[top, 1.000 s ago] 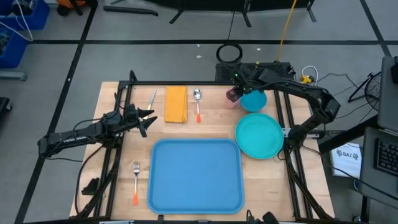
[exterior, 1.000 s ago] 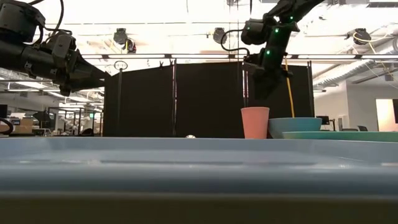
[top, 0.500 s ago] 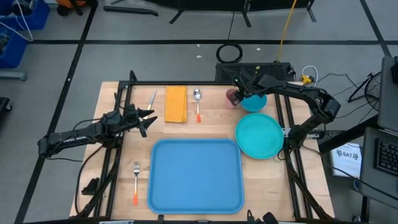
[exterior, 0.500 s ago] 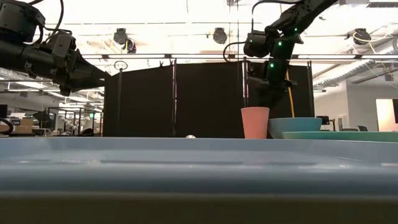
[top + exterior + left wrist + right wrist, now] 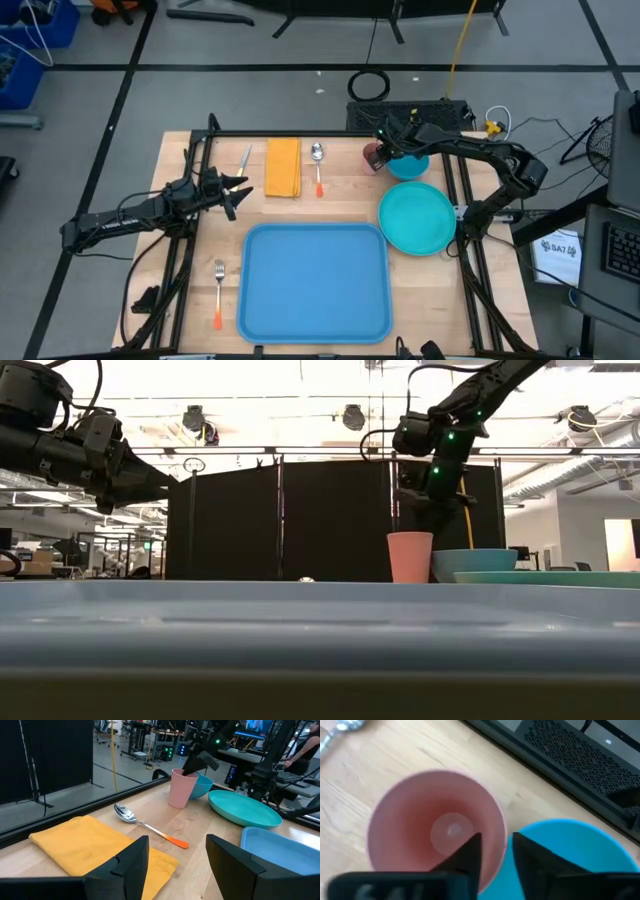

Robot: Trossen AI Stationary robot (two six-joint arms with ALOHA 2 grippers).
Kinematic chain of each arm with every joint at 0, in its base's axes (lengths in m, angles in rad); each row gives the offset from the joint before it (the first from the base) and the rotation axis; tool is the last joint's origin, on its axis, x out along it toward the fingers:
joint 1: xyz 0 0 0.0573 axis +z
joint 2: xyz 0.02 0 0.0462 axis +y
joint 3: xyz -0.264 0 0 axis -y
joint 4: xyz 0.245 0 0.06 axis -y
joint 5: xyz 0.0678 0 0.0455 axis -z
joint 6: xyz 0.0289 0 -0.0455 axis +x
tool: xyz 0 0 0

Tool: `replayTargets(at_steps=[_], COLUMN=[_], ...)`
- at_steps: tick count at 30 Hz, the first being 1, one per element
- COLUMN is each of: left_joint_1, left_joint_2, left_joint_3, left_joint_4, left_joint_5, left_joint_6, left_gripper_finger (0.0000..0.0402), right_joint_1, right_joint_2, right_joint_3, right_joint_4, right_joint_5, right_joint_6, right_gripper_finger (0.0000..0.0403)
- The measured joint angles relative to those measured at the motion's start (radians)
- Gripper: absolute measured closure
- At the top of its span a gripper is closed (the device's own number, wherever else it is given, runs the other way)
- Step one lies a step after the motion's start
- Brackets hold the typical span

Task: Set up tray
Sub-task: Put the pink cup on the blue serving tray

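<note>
A: Surfaces? Table (image 5: 330, 205) is pale wood, visible grain, matt.

B: Tray (image 5: 315, 282) is smooth light-blue plastic with a slight sheen. Plate (image 5: 416, 220) and bowl (image 5: 410, 163) are teal plastic, glossier.

A: Pink cup (image 5: 437, 842) looks like smooth matt plastic. Yellow napkin (image 5: 95, 847) is soft cloth, matt.

B: Spoon (image 5: 145, 825) has a shiny metal bowl and an orange plastic handle. Fork (image 5: 219, 293) the same. Knife (image 5: 245, 158) blade is bare metal.

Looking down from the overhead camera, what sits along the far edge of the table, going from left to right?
Knife → yellow napkin → spoon → pink cup, with the right arm's fingers at its rim → small blue bowl.
</note>
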Motion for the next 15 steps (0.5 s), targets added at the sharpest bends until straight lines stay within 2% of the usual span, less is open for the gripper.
replayTargets(at_steps=[2, 4, 10, 15], left_joint_1=[0.0, 0.0, 0.0, 0.0], left_joint_2=[0.0, 0.0, 0.0, 0.0], left_joint_3=[0.0, 0.0, 0.0, 0.0], left_joint_4=[0.0, 0.0, 0.0, 0.0], left_joint_5=[0.0, 0.0, 0.0, 0.0], left_joint_6=[0.0, 0.0, 0.0, 0.0], left_gripper_finger=[0.0199, 0.0199, 0.0199, 0.0199], right_joint_1=[0.0, 0.0, 0.026, 0.093], right_joint_2=[0.0, -0.001, -0.024, -0.126], right_joint_3=[-0.008, -0.013, -0.017, -0.017], right_joint_4=[0.031, 0.07, 0.156, 0.233], right_joint_5=[-0.016, -0.049, -0.159, -0.309], right_joint_6=[-0.005, -0.016, -0.025, -0.025], right_gripper_finger=[0.0374, 0.0392, 0.04, 0.0401])
